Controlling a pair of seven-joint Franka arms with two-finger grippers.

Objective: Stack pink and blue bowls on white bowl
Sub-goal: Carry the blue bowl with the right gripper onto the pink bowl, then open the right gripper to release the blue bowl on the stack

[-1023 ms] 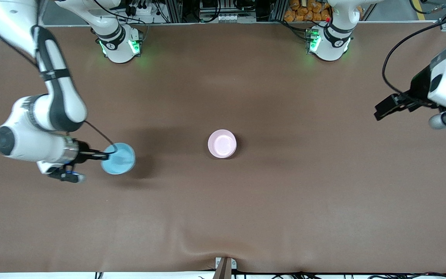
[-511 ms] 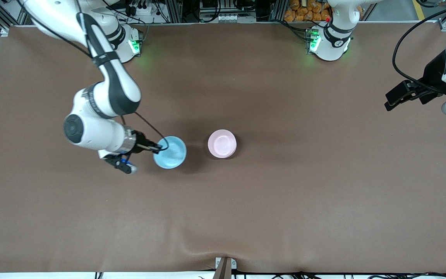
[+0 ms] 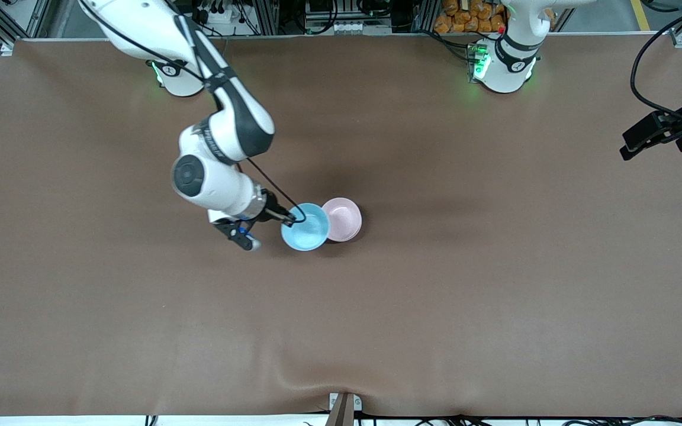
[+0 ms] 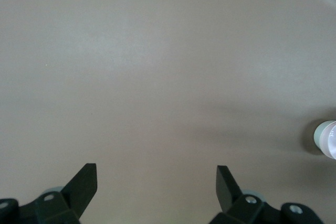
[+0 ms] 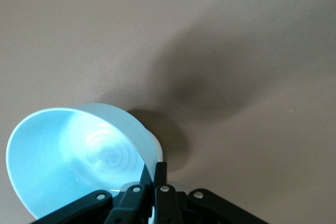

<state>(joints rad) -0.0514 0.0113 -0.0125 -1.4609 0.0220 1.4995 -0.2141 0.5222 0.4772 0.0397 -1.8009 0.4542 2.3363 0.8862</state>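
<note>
The blue bowl [image 3: 305, 227] sits just below the middle of the front view, held up in the air by the right gripper [image 3: 289, 218], whose fingers pinch its rim on the side toward the right arm's end of the table. In the front view the blue bowl overlaps the edge of the pink bowl [image 3: 344, 219], which rests at the centre of the frame on the brown table [image 3: 412, 307]. No white rim can be made out under the pink bowl there, so whether it sits on another bowl cannot be told from that view.

In the right wrist view the blue bowl [image 5: 79, 156] fills the lower left of the frame, tilted, with its hollow facing the camera, and the right gripper [image 5: 151, 182] is clamped on its rim at the bottom edge, one finger inside and one outside.

The right arm [image 3: 216, 148] comes down from the upper left of the front view.

The left gripper [image 3: 649, 133] hangs at the upper right edge of the front view, over the left arm's end of the table, where that arm waits. In the left wrist view its fingers [image 4: 84, 182] stand spread wide with only bare table between them, and a small pale bowl [image 4: 326, 138] shows at the right edge of that frame.
</note>
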